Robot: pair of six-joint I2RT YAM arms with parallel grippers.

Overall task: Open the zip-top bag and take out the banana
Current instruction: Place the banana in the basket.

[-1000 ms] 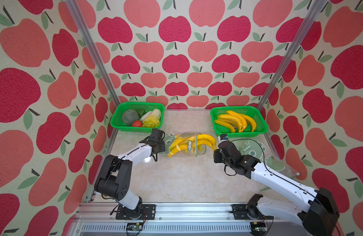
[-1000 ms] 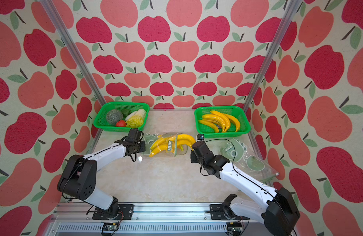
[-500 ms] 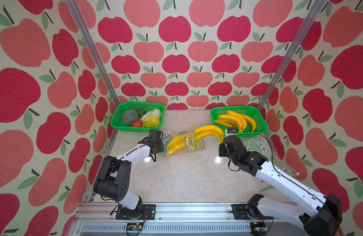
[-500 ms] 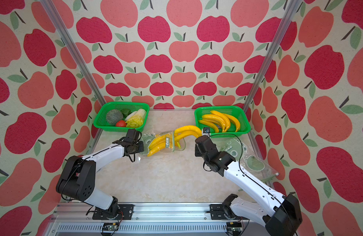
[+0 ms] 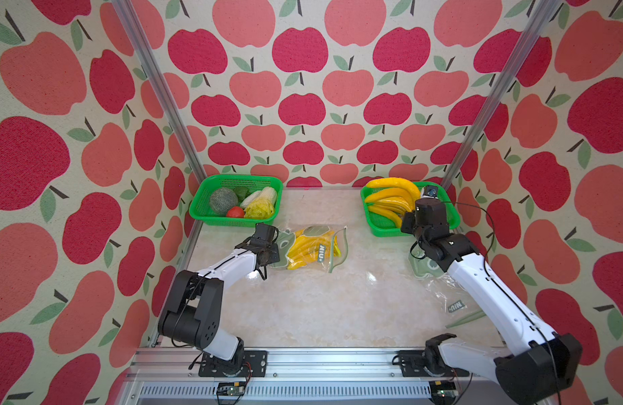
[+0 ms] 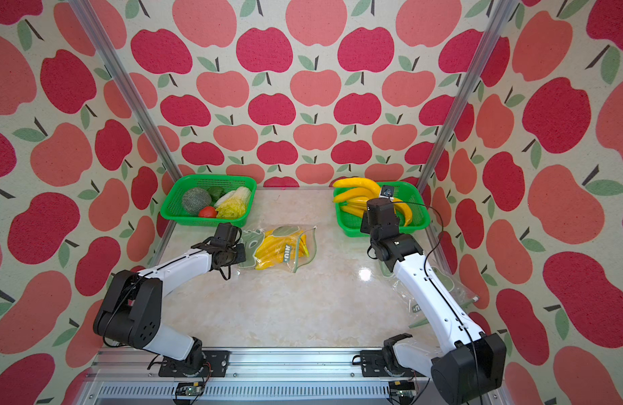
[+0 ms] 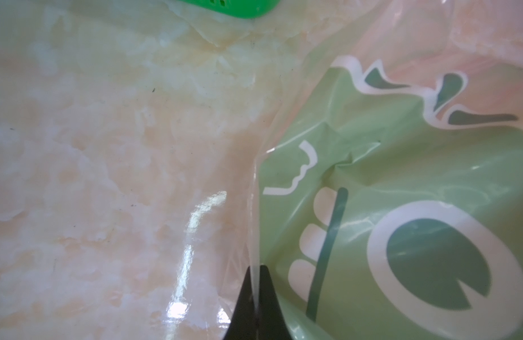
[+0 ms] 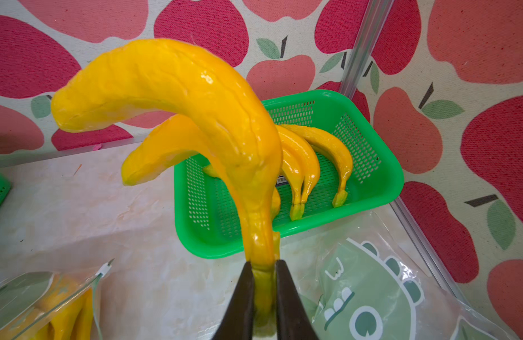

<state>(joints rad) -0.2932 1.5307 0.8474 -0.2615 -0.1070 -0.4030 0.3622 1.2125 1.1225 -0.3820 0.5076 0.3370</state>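
1. Right gripper (image 8: 263,266): fingers clamped on stem of banana bunch (image 8: 195,103). Bunch is out of the bag, held in the air by the green basket (image 8: 398,179) of bananas.
2. Left gripper (image 7: 257,272): fingers together, pinching clear edge of zip-top bag (image 5: 317,247).
3. Bag lies on marble table (image 5: 320,308), mouth open, more bananas inside.

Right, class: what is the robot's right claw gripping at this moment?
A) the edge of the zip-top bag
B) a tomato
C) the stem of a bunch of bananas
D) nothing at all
C: in the right wrist view the right claw is closed on the stem of the banana bunch, which is held up beside the green basket.
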